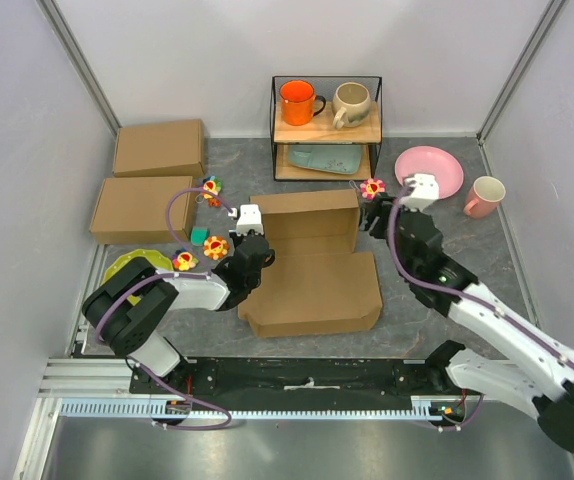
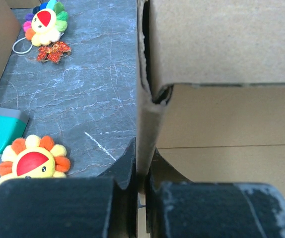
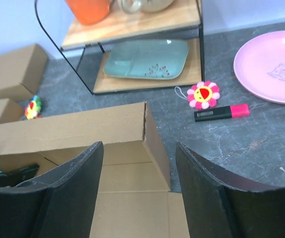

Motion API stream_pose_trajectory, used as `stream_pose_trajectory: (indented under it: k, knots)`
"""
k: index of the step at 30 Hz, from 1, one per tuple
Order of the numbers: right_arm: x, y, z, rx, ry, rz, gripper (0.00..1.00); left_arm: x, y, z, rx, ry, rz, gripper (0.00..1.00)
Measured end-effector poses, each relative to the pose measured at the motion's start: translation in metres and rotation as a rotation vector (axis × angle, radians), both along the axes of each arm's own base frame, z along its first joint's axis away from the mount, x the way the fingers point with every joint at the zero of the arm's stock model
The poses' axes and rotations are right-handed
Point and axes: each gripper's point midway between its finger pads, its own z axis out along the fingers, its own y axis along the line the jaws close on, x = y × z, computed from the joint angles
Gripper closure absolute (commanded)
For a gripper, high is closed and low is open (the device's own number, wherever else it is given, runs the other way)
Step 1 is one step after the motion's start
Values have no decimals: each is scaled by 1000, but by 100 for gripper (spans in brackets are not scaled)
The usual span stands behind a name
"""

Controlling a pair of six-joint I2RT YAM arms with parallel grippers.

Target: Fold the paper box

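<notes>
The paper box (image 1: 312, 285) lies mid-table as brown cardboard, its back wall and side walls standing and a flat panel toward me. In the left wrist view my left gripper (image 2: 142, 153) is shut on the box's upright left wall (image 2: 145, 119), which runs away toward the back wall (image 2: 222, 39). From above, the left gripper (image 1: 256, 238) sits at that left wall. My right gripper (image 1: 370, 218) hovers over the box's right wall (image 3: 155, 144). It (image 3: 139, 146) stands open, one finger on each side of the wall, touching nothing.
Two other brown boxes (image 1: 159, 148) (image 1: 140, 208) sit at back left. A wire shelf (image 1: 325, 125) holds mugs and a teal plate. A pink plate (image 1: 429, 170) and a pink mug (image 1: 484, 196) stand at the right. A pink marker (image 3: 221, 112) and flower toys (image 2: 31, 161) lie close by.
</notes>
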Motion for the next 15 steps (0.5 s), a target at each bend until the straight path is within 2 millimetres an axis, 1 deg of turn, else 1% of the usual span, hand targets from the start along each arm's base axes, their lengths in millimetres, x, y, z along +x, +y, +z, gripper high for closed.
stream_pose_trajectory:
  k: [2,4,7,8,11,15]
  knots:
    - [14,7,-10,-25,37,-6,31,0,0,0,0,0,0,98]
    - [26,12,-28,-44,83,-5,30,0,0,0,0,0,0,98]
    - [43,11,-50,-52,148,-16,30,0,0,0,-1,-1,0,98]
    - [50,10,-55,-47,162,-22,30,0,0,0,-1,-1,0,98]
    - [68,10,-60,-24,178,-30,30,0,0,0,-1,-1,0,98]
    - [85,11,-64,10,179,-30,31,1,-1,-1,-4,-4,0,98]
